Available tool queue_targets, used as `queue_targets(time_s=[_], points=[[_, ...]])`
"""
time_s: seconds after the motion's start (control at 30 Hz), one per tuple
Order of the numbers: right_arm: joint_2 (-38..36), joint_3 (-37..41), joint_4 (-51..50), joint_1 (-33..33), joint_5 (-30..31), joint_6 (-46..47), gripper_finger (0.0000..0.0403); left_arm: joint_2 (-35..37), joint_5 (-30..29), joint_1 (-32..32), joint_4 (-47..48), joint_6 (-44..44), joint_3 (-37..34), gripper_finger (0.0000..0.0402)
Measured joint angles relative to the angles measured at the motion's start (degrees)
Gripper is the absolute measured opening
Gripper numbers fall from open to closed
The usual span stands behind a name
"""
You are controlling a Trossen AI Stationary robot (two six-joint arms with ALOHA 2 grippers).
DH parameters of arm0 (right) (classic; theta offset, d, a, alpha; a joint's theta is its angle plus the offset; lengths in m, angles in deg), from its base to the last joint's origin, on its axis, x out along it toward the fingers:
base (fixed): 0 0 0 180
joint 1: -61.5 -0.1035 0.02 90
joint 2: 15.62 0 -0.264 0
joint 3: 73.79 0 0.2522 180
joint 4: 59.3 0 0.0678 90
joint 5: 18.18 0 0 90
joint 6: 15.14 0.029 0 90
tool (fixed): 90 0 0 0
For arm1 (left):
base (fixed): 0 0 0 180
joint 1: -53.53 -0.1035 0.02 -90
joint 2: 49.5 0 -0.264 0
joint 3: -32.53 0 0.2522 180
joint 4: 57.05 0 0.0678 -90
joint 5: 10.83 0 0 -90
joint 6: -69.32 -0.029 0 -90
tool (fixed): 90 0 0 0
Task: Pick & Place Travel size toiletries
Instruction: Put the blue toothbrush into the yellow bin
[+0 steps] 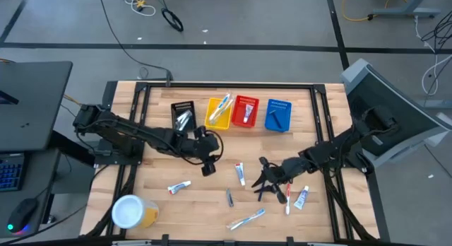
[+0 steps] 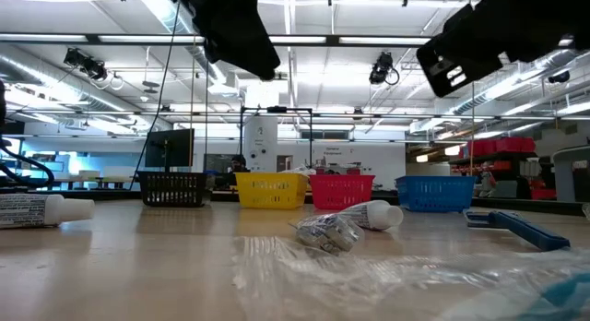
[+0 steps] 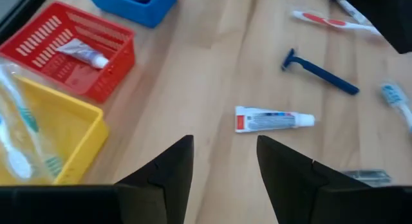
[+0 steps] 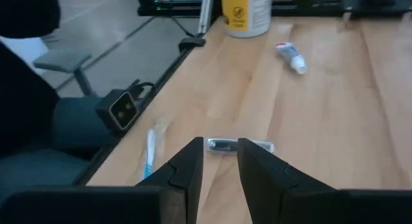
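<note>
While its two dark fingers stand apart with nothing between them, the left gripper [image 1: 207, 166] hangs above the bare wooden table [image 1: 155, 179], just in front of the small black wire basket [image 1: 183, 115], which serves here as the landmark. Seen from the left wrist, a small white tube with red and blue marks [image 3: 273, 118] lies flat on the wood ahead of those fingers [image 3: 168, 174], and a blue-handled razor [image 3: 320, 71] lies a little beyond it. Next to the black basket stands the yellow plastic basket [image 1: 218, 113] holding slim toothbrushes, then the red plastic basket [image 1: 245, 112] with a white tube lying in it, then the blue plastic basket [image 1: 277, 115], farthest from the black one in the row. Well apart from the black basket, toward the table's near right part, the right gripper [image 1: 263, 181] hovers well above the wood with its fingers parted and empty, and a silvery packet [image 4: 239, 145] lies just past the fingertips in the right wrist view. Another white tube [image 1: 179, 186] lies in front of the black basket, and a wrapped toothbrush [image 1: 246, 219] lies near the table's front edge. At the near left corner stands the big yellow tub with a white lid [image 1: 133, 211].
</note>
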Motion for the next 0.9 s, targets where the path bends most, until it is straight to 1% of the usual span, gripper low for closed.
queue_targets(time_s=[0.1, 0.2, 0.43, 0.5, 0.6, 0.7, 0.8, 0.9], points=[[0.62, -3.06, -0.39, -2.38, 3.33, 1.12, 0.0106, 0.0, 0.01, 0.95, -0.28, 0.1, 0.0, 0.0178], [2.55, -7.56, -4.06, -4.1, 3.58, -0.1, 0.0106, 0.0, -0.02, 1.3, -0.3, 0.1, 0.0, 0.0178], [8.7, -23.54, -27.3, -5.25, 3.52, -0.18, 0.0106, 0.0, -0.04, 1.35, -0.28, 0.02, 0.0, 0.0179], [10.57, -28.32, -33.09, -4.94, 2.19, 0.42, 0.0106, 0.0, -0.04, 1.35, -0.24, 0.0, 0.0, 0.0179], [13.25, -34.08, -41.01, -4.23, -4.26, 4.22, 0.0106, 0.0, -0.07, 1.35, -0.14, -0.15, 0.0, 0.0179], [16.63, -35.96, -43.03, -4.56, -7.03, 7.35, 0.0106, -0.02, -0.14, 1.33, -0.14, -2.02, 0.0, 0.0179], [20.19, -35.99, -42.86, -5.69, -7.06, 8.06, 0.0106, -0.02, -0.63, 1.33, -0.14, -4.25, 0.0, 0.0179], [23.69, -35.97, -44.12, -6.5, -6.97, 10.75, 0.0106, -0.02, -0.7, 1.32, -0.12, -5.4, 0.0, 0.0179]])
